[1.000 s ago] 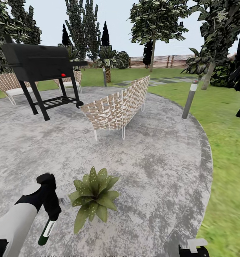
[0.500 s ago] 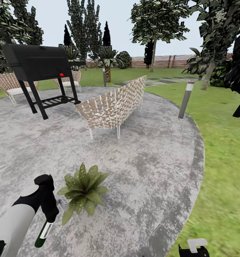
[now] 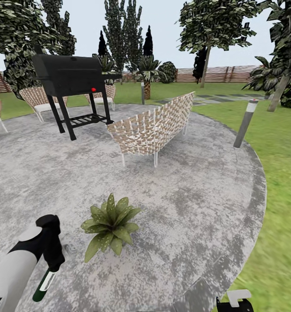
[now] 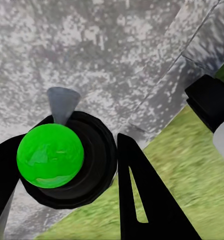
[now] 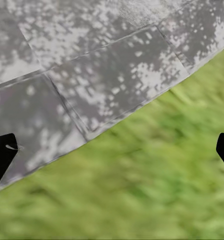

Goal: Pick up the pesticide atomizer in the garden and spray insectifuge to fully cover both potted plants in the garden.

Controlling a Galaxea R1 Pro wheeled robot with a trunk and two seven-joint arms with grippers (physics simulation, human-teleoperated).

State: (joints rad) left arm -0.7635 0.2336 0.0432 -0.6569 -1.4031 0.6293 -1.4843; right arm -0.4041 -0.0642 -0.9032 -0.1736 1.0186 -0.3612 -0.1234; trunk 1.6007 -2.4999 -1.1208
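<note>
A garden [image 3: 275, 173]; barbecue [image 3: 72, 76], woven chairs [image 3: 152, 130], lawn, probably domestic.

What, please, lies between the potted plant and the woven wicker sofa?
In the head view, only bare grey round paving separates the spiky light-green potted plant from the woven wicker sofa.

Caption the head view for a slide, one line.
Left gripper holds the pesticide atomizer beside a potted plant on round paving.

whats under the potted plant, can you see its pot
The potted plant sits on the round grey paving. Its light-green leaves spread over its base, so the pot is covered in the head view and cannot be made out.
</note>
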